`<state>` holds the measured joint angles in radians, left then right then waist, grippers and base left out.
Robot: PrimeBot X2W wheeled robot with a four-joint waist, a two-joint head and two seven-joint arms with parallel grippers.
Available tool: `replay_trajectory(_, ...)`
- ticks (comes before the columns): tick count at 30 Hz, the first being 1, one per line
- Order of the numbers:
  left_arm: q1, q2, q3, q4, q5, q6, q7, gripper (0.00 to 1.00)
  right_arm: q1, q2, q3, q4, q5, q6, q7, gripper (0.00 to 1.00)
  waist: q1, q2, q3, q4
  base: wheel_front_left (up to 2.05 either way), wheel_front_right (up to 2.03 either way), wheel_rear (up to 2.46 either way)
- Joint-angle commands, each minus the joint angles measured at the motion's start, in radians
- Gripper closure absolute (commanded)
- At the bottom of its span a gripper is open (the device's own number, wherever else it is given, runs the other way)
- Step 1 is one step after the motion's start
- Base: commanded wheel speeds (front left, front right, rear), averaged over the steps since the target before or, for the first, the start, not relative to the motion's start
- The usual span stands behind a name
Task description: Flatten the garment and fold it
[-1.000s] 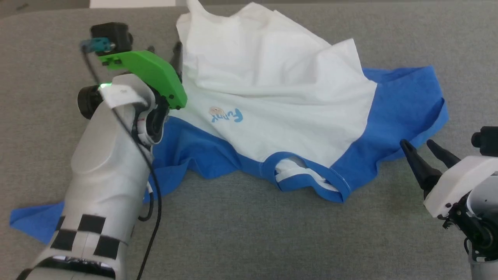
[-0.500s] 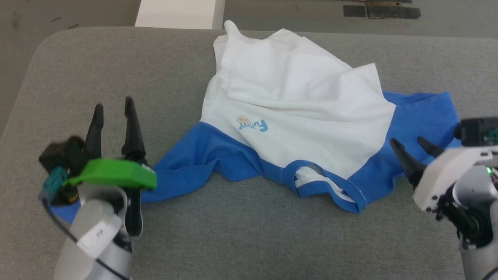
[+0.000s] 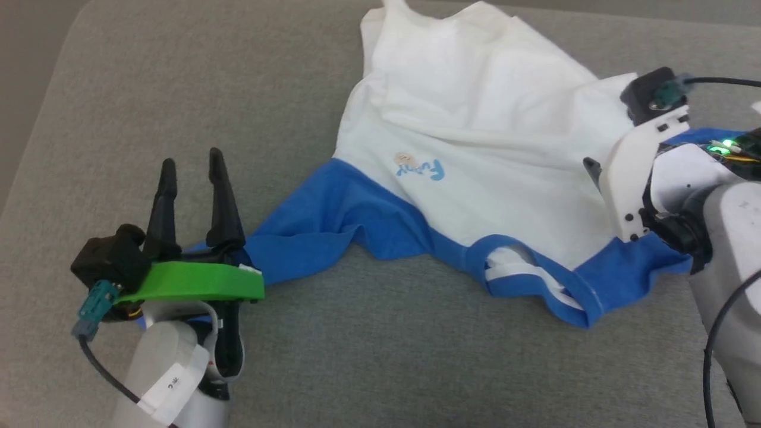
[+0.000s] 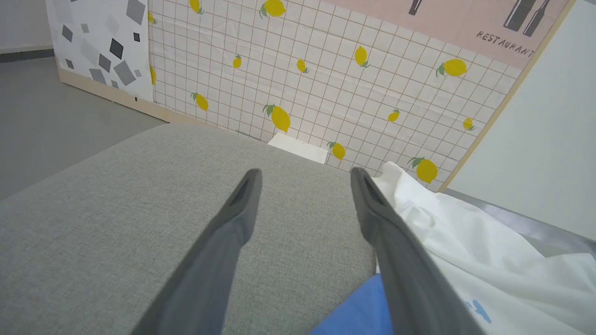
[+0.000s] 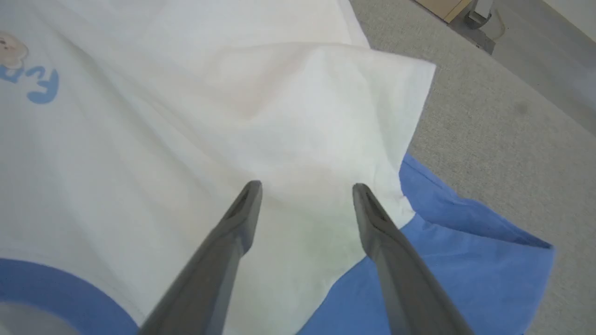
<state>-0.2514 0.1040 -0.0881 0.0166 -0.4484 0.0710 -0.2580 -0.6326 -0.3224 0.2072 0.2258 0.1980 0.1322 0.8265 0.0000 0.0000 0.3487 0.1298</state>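
The garment [image 3: 475, 119] lies crumpled on the grey cushion, its white body rumpled and folded over, its blue collar [image 3: 535, 279] toward me. One blue sleeve [image 3: 297, 238] stretches left to my left gripper [image 3: 191, 160], which is open and empty, with fingers over bare cushion beside the sleeve's end. In the left wrist view that gripper [image 4: 305, 173] has the garment [image 4: 465, 242] at its right finger. My right gripper [image 5: 306, 187] hovers open over a folded white corner of the garment [image 5: 186, 116] beside the other blue sleeve [image 5: 456, 251]. Its white wrist mount [image 3: 630, 172] hides most of its fingers in the head view.
The grey cushion [image 3: 386, 356] has a rounded corner at the far left, with floor beyond it. A lemon-patterned tiled wall [image 4: 302, 70] and a small white block [image 4: 298, 146] stand behind the cushion's far edge.
The head camera has shifted. My left gripper has drawn back from the garment's white left edge to the sleeve's end. My right arm has moved forward over the garment's right side.
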Motion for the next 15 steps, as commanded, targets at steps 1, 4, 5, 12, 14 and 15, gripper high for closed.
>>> replay_trajectory(1,-0.021,-0.007,-0.003,0.005,0.014,-0.011,-0.004,0.0,-0.021,-0.012,0.029,0.023,-0.004,-0.002,0.014,0.0,0.0,0.0,0.058,0.058,0.0,0.0,0.0)
replay_trajectory(4,-0.039,-0.021,-0.002,0.012,0.021,-0.027,-0.004,0.0,-0.036,-0.039,0.101,0.071,0.02,-0.002,0.066,0.0,0.0,0.0,0.08,0.083,0.0,0.0,0.0)
replay_trajectory(5,-0.041,-0.025,-0.001,0.014,0.023,-0.029,-0.004,0.0,-0.037,-0.05,0.127,0.082,0.031,-0.002,0.09,0.0,0.0,0.0,0.085,0.088,0.0,0.0,0.0)
replay_trajectory(12,-0.044,-0.043,-0.002,0.03,0.032,-0.047,-0.004,0.0,-0.064,-0.133,0.2,0.085,0.115,-0.002,0.189,1.0,0.0,0.0,0.109,0.116,0.0,0.0,0.0)
replay_trajectory(14,-0.047,-0.047,-0.004,0.032,0.032,-0.052,-0.004,0.0,-0.084,-0.149,0.187,0.081,0.112,-0.002,0.175,1.0,0.0,0.0,0.116,0.122,0.0,0.0,0.0)
replay_trajectory(15,-0.047,-0.048,-0.005,0.034,0.031,-0.054,-0.004,0.0,-0.093,-0.153,0.177,0.083,0.106,-0.002,0.166,1.0,0.0,0.0,0.118,0.125,0.0,0.0,0.0)
